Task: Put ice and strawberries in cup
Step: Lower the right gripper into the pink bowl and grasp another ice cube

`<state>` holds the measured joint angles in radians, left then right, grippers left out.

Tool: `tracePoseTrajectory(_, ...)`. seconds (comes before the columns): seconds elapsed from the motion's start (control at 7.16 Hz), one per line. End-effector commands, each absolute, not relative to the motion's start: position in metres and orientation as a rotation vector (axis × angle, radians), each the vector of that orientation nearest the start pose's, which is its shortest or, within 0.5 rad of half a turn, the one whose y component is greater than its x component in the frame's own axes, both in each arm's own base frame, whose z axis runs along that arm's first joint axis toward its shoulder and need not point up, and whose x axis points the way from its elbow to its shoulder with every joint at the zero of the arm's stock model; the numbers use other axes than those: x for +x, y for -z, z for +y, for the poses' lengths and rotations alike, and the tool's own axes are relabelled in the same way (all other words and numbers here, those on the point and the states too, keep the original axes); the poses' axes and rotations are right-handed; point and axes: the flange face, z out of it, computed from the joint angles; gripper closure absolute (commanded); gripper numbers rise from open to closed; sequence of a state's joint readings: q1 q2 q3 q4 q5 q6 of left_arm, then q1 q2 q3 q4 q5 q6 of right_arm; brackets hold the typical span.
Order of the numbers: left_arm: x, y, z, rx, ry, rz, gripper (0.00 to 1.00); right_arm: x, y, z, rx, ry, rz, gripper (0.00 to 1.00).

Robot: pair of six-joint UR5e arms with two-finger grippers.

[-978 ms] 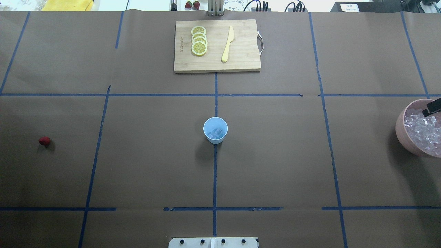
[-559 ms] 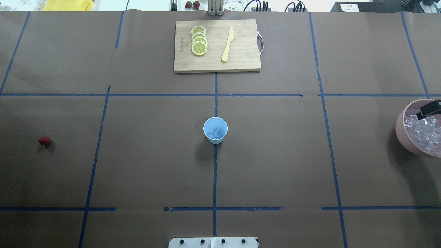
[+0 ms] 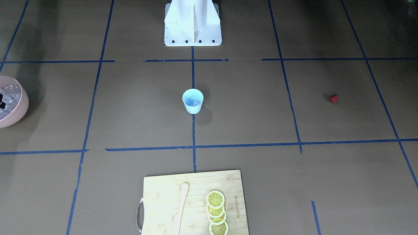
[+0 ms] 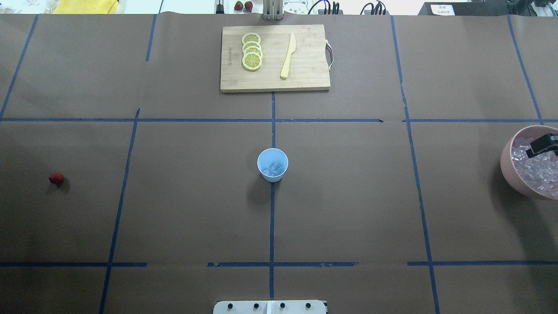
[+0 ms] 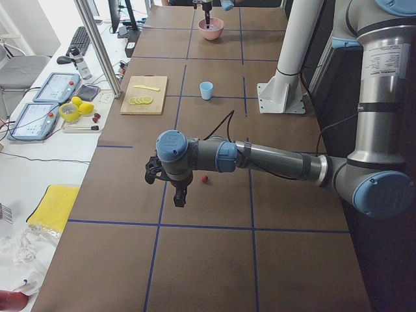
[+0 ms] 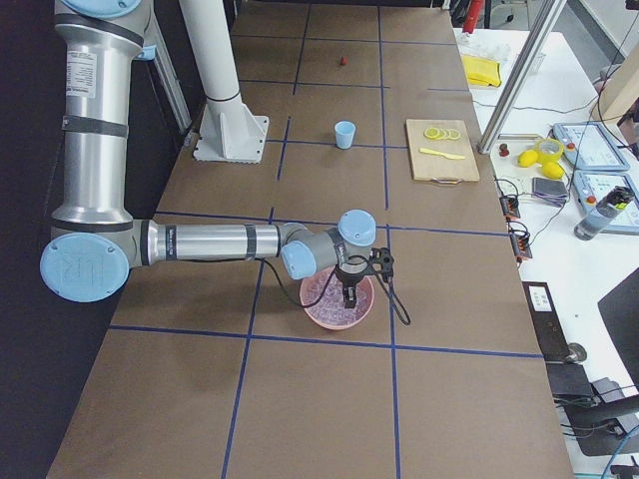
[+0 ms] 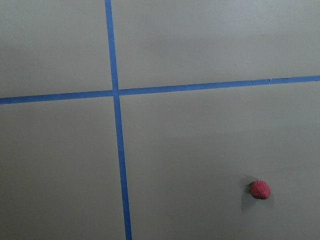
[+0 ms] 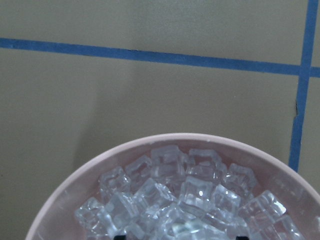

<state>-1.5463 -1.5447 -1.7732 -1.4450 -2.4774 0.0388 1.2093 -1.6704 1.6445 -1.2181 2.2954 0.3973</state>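
From the front camera, the cup (image 3: 192,101) stood central on the worktop (image 3: 261,182), a few cubes inside, with the strawberry (image 3: 333,98) well apart on the left arm's side. Overhead, the right hand (image 4: 542,146) hung over the pink bowl (image 4: 505,172) of ice (image 4: 534,168), likely to fetch more; its wrist camera showed fingertips (image 8: 120,236) spread, gripping nothing. Side-on, the left hand (image 5: 180,194) hovered near the berry; whether spread or closed I couldn't tell.

- Wooden cutting board (image 4: 309,65) lying at far-ctr of tabletop (image 4: 348,205), handle loop pointing right in overhead view.
- Four lemon slices (image 4: 252,51) overlapping in a row on board's left half; pale yellow knife (image 4: 287,56) lying beside, not touching.
- Pink bowl (image 4: 507,168) sitting at right edge, well apart from board.
- Blue tape lines (image 4: 272,226) crossing brown paper as a grid.
- Yellow cloth (image 5: 52,207) & two tablets (image 5: 60,87) lying off to one side, past the paper.
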Motion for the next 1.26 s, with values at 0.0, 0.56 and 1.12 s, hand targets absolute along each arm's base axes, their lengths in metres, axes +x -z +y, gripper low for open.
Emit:
tracePoseTrajectory(0.0, -0.043, -0.572, -0.479, 0.058, -0.083, 0.906, 0.00, -0.102, -0.637, -0.460, 0.019, 0.083, -0.780, 0.50)
tracePoseTrajectory(0.56, -0.043, -0.572, -0.479, 0.058, -0.081, 0.906, 0.00, -0.100, -0.639, -0.457, 0.014, 0.080, -0.780, 1.00)
tracePoseTrajectory(1.12, -0.043, -0.570, -0.479, 0.056, -0.073, 0.908, 0.00, -0.087, -0.503, -0.464, 0.162, -0.057, -0.878, 1.00)
